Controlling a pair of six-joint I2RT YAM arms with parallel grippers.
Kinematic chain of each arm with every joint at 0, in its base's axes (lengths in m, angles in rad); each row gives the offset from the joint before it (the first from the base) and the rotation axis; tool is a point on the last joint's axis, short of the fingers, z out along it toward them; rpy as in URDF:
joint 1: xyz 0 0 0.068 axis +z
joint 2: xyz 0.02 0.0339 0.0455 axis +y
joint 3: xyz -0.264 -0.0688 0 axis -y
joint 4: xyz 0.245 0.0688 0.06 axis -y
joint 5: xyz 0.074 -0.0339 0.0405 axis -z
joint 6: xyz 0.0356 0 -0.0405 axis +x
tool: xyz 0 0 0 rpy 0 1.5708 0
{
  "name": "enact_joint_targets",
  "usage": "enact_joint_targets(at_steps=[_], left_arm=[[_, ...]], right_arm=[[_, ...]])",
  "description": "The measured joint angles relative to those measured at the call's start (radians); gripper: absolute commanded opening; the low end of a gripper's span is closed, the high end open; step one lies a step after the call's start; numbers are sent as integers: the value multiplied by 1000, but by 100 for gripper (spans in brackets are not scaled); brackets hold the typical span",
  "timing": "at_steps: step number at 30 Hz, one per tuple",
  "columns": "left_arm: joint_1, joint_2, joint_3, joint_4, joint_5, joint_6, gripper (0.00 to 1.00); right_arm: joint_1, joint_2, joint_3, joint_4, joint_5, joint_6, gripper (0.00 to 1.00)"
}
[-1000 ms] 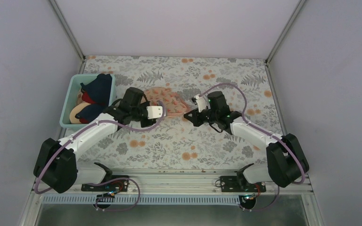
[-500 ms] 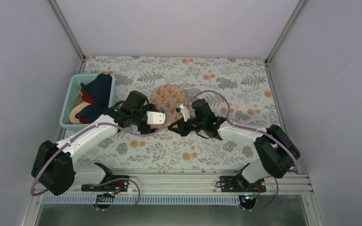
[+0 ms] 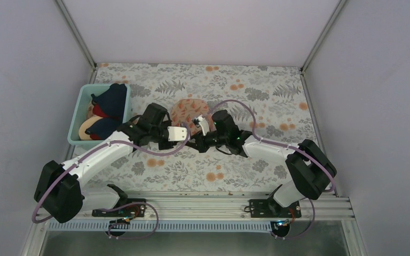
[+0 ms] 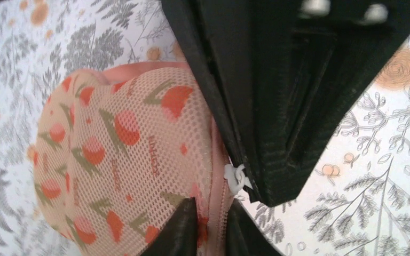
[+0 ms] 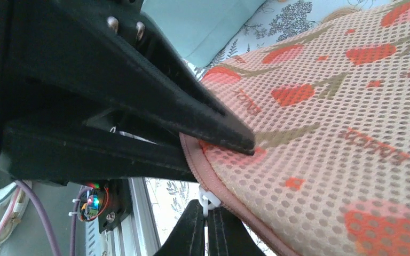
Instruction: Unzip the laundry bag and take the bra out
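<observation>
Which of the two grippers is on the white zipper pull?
The right gripper: its fingertips pinch the white zipper pull at the laundry bag rim. The left gripper pinches only the bag's pink edge beside it.

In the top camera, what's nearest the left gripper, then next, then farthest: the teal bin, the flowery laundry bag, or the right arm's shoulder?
1. laundry bag: pinched at its edge by the left gripper.
2. teal bin: off to the left.
3. right arm's shoulder: far right, by the near edge.
</observation>
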Motion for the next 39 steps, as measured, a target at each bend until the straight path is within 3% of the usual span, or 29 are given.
enact_joint_targets(at_steps=[3,12,30,39], left_arm=[[0,0,0,5,2,-1,2],[-4,0,-5,10,-11,-2,2],[-6,-7,-15,46,-26,3,2],[29,-32,-42,74,-33,34,3]], right_arm=[[0,0,2,0,4,0,4],[-16,-2,20,-56,34,-26,4],[-218,-93,-44,-173,37,-120,4],[-245,-92,-51,-190,-2,-138,4]])
